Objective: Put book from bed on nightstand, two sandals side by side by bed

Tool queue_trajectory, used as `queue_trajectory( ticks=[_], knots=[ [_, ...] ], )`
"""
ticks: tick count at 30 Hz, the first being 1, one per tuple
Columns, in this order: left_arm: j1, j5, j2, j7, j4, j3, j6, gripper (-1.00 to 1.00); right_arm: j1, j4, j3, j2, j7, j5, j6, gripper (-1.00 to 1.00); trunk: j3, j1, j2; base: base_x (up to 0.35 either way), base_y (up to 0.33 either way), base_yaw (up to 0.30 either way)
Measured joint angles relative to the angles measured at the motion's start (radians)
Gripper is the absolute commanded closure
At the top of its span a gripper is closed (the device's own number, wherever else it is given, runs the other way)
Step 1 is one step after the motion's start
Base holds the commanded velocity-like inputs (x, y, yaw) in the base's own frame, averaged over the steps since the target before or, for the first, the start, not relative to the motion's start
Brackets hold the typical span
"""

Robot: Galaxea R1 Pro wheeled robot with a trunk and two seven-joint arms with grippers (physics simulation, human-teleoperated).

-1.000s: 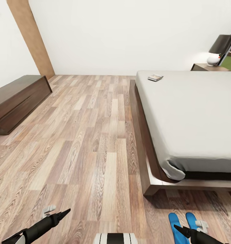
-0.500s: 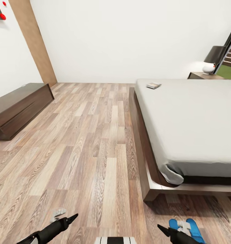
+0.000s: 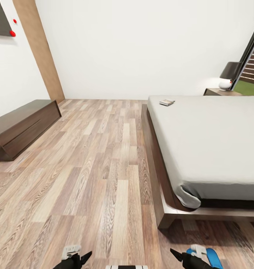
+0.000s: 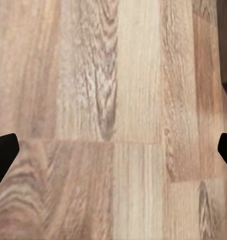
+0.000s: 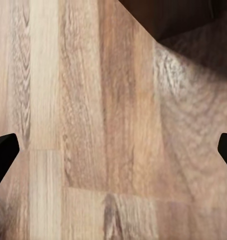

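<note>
The book (image 3: 166, 102) lies flat on the grey mattress of the bed (image 3: 209, 142), near its far left corner. Beyond the bed stands a dark nightstand (image 3: 218, 92). A patch of blue sandal (image 3: 213, 257) shows on the floor by the bed's near corner, partly behind my right arm; I cannot tell whether it is one sandal or two. My left gripper (image 3: 84, 257) and right gripper (image 3: 176, 254) hang low over the floor. In the left wrist view the gripper (image 4: 113, 150) is open over bare planks. The right gripper (image 5: 113, 150) is open too, near the bed frame (image 5: 168, 17).
A long low dark cabinet (image 3: 22, 127) stands against the left wall. A lamp (image 3: 227, 74) sits on the nightstand, with a dark-framed window (image 3: 251, 63) behind it. A wide strip of wood-plank floor (image 3: 100, 157) runs between the cabinet and the bed.
The head view has shifted, so the room sits lower in the picture. Both arms and the sandals have slid toward the bottom edge. The book has not moved on the bed.
</note>
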Motion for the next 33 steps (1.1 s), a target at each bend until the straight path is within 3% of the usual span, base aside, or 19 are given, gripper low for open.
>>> queue_trajectory(
  ticks=[4, 13, 24, 28, 33],
  knots=[
    [0.0, -0.001, -0.003, 0.013, 0.001, 0.0, -0.005, -1.0, 0.0, 0.0, -0.001, 0.0, -0.001, 0.0, 0.0, -1.0, 0.015, -0.002, 0.001, 0.0, 0.0, 0.0],
    [0.0, -0.005, -0.004, 0.106, 0.001, 0.0, -0.007, -1.0, 0.0, 0.0, -0.001, 0.0, -0.002, 0.0, 0.0, -1.0, 0.05, -0.006, 0.003, 0.0, 0.0, 0.0],
    [0.0, -0.005, -0.011, 0.12, 0.001, -0.001, -0.008, -1.0, 0.0, 0.0, -0.001, 0.0, -0.002, 0.0, 0.0, -1.0, 0.093, -0.011, 0.006, 0.0, 0.0, 0.0],
    [0.0, -0.006, -0.011, 0.119, 0.001, -0.001, -0.009, -1.0, 0.0, 0.0, -0.001, 0.0, -0.002, 0.0, 0.0, -1.0, 0.093, -0.011, 0.006, 0.0, 0.0, 0.0],
    [0.0, -0.005, -0.011, 0.119, 0.001, -0.001, -0.008, -1.0, 0.001, 0.0, -0.001, 0.0, -0.002, 0.0, 0.0, -1.0, 0.112, -0.013, 0.007, 0.0, 0.0, 0.0]
  ],
)
